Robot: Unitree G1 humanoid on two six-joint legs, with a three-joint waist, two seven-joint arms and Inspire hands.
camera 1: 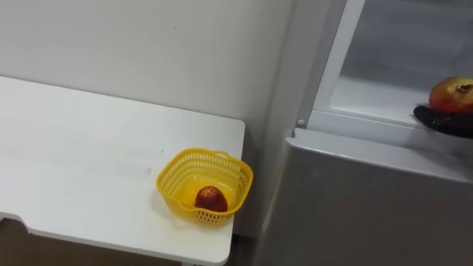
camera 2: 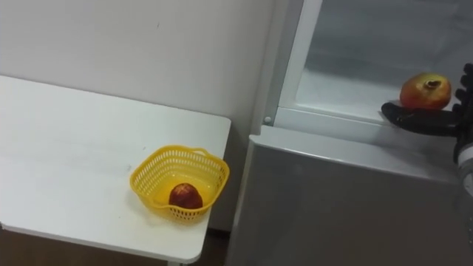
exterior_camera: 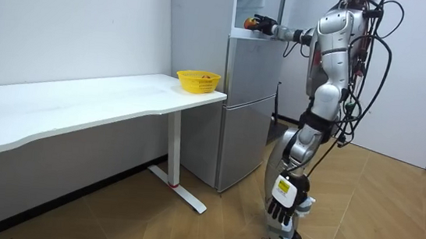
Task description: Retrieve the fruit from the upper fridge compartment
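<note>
A white table runs along the wall on the left. At its right corner stands a yellow basket with one dark red fruit lying in the bottom. Just beside the table is the grey fridge, and its upper compartment is open and looks bare inside.

At the front lip of that compartment the robot's right hand is open at an apple. The palm and thumb lie under the fruit and the fingers are not closed around it. The apple sits above the sill, well apart from the basket.

In the room view the robot stands upright facing the fridge with that arm stretched out level. Its left hand hangs by its thigh, with its fingers open.

The apple is probably light, firm and rigid, so a moderate squeeze should not crush it. Its skin is likely smooth and waxy and its round shape can roll, so a cupped hold from below with fingers wrapped around the widest part seems safest. A drop could bruise it.

It is round, red blending to yellow, with a brownish dimple facing up and right.
</note>
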